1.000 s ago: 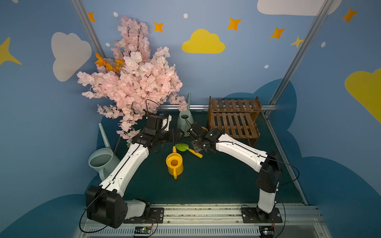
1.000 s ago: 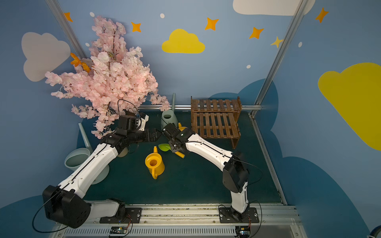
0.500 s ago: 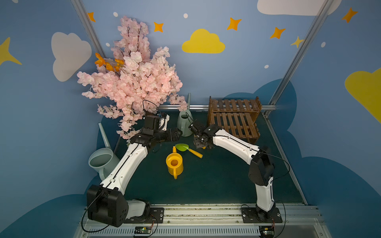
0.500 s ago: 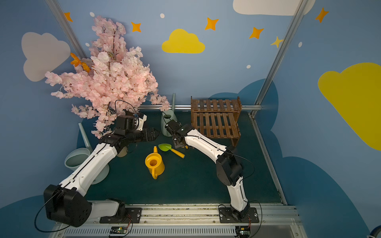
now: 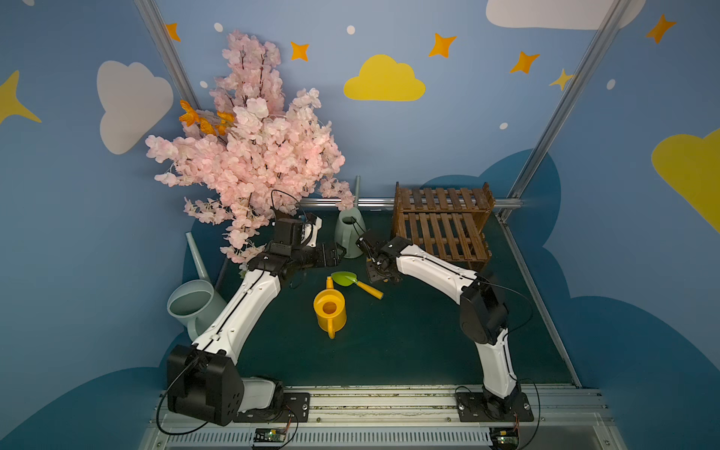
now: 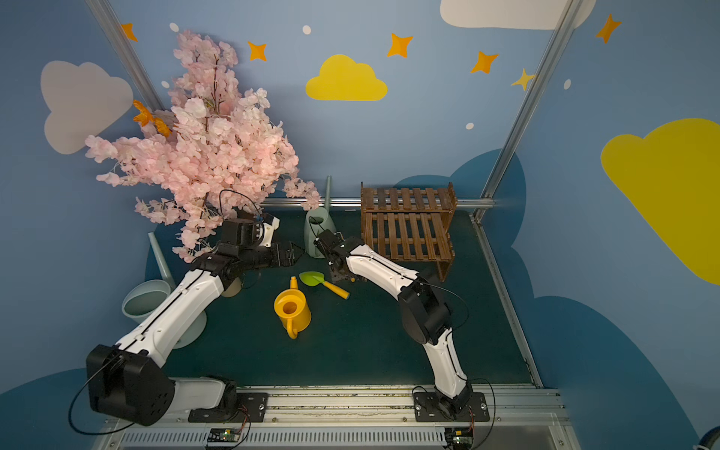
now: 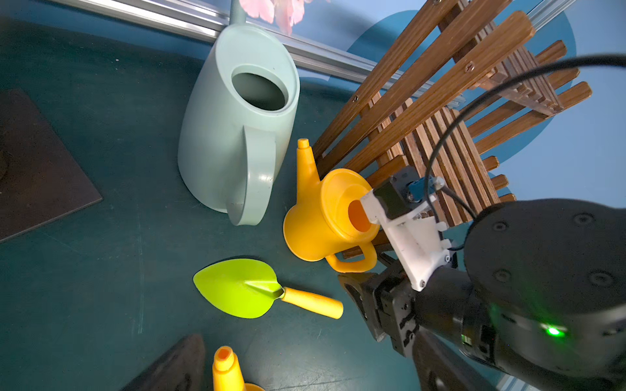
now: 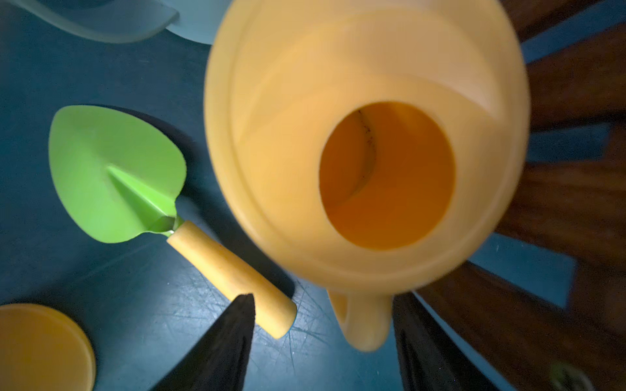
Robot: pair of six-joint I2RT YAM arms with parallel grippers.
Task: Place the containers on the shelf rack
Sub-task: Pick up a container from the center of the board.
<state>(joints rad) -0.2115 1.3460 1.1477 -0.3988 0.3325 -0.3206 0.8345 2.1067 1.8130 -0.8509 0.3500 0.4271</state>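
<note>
A small yellow can stands on the table against the shelf rack's lower front corner. My right gripper hangs over it, open, with its loop handle between the jaws and close to one finger. In both top views the right gripper hides that can. A second yellow can sits mid-table. One pale green can stands at the back and another at the far left. My left gripper is wide open and empty, just left of the back can.
A green trowel with a yellow handle lies between the two yellow cans. The pink blossom tree overhangs the left arm, with a beige pot under it. Both rack tiers hold nothing. A metal rail runs along the back.
The right gripper's jaws have spread wider over the yellow can. The right arm's elbow has swung left and back. The left gripper has crept slightly toward the back green can.
</note>
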